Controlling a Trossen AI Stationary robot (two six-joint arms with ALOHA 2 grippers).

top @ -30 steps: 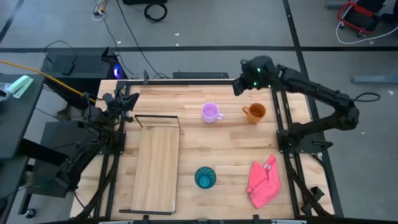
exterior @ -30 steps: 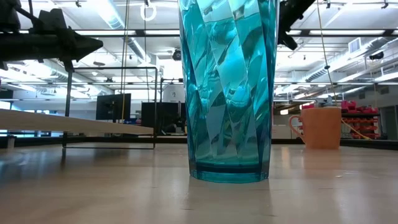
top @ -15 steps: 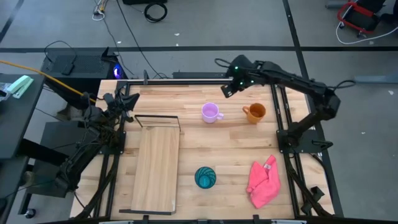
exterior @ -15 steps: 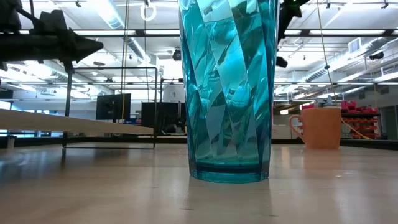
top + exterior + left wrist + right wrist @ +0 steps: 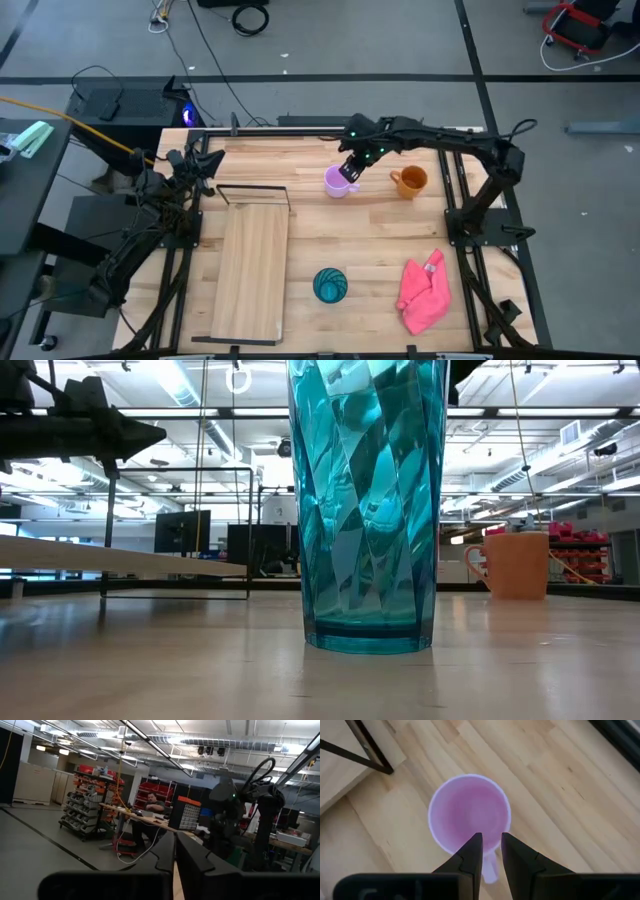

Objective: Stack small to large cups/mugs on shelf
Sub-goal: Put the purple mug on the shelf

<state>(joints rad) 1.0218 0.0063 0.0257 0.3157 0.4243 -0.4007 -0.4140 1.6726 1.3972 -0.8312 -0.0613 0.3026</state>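
Note:
A lilac mug (image 5: 338, 181) stands upright on the table at the far middle, and in the right wrist view (image 5: 469, 812) I look down into it. An orange mug (image 5: 410, 181) stands to its right. A teal cup (image 5: 330, 284) stands near the front edge and fills the low view (image 5: 367, 500). The light-wood shelf (image 5: 250, 260) lies at the left with its black wire frame (image 5: 252, 188) at the far end. My right gripper (image 5: 491, 842) hovers over the lilac mug's handle side, fingers slightly apart. My left gripper (image 5: 175, 845) waits shut at the far left (image 5: 205, 160).
A pink cloth (image 5: 424, 292) lies crumpled at the front right. Bare tabletop lies between the shelf and the mugs. The shelf's wire frame shows close beside the lilac mug in the right wrist view (image 5: 370, 750).
My right gripper has swung from above the orange mug's far side toward the table's left edge and a little nearer, ending over the lilac mug. The mugs, cup and shelf have stayed where they were.

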